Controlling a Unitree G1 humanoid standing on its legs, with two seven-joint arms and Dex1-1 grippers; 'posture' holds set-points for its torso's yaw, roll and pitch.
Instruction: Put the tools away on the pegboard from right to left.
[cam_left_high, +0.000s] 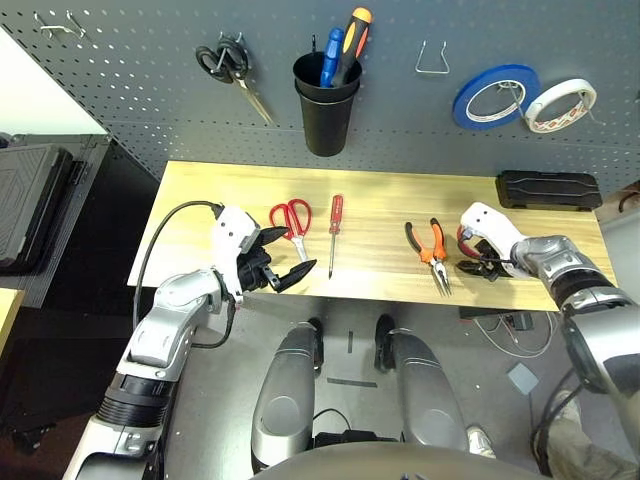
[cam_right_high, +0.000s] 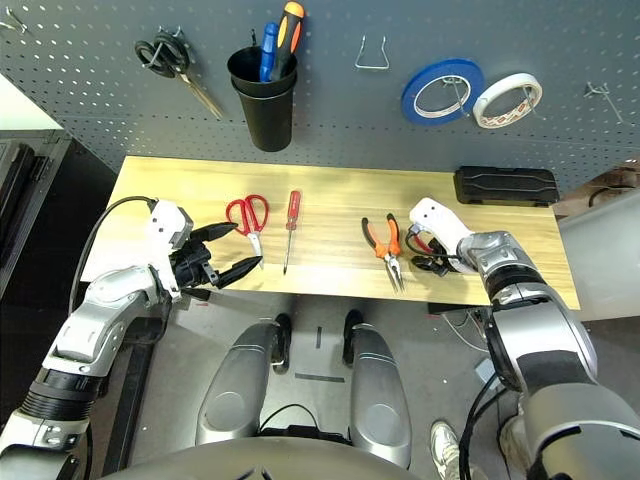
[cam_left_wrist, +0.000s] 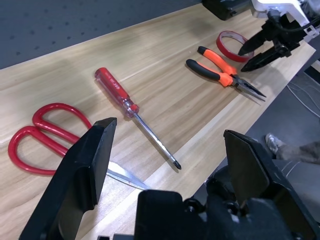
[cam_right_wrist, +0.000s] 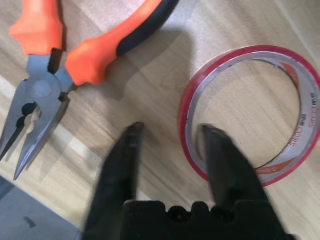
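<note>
The left gripper (cam_left_high: 283, 258) hovers at the near edge of the table (cam_left_high: 380, 190), its two black fingers spread wide and holding nothing. Just beyond its jaws lie the red-handled scissors (cam_left_high: 292, 221), flat on the wood, blades pointing toward the near edge. Past them, further from the jaws, the slim red-handled screwdriver (cam_left_high: 335, 230) lies with its tip toward the near edge.

Right of that, the orange-and-black-handled pliers (cam_left_high: 433, 252) lie flat, nose toward the near edge — just beside the right gripper (cam_right_wrist: 170, 165), off one finger. This gripper's fingers are parted, not clamped: one finger sits inside the thin red tape ring (cam_right_wrist: 252, 110), the other outside it, so the near wall of the ring stands between the jaws. The ring lies flat on the table.

Behind everything rises the pegboard (cam_left_high: 130, 90) — black-handled scissors (cam_left_high: 232, 70) on a hook, a black cup (cam_left_high: 326, 105) holding two screwdrivers, a bare metal hook (cam_left_high: 432, 58), then a blue tape roll (cam_left_high: 494, 96) and a white tape roll (cam_left_high: 560, 104).
</note>
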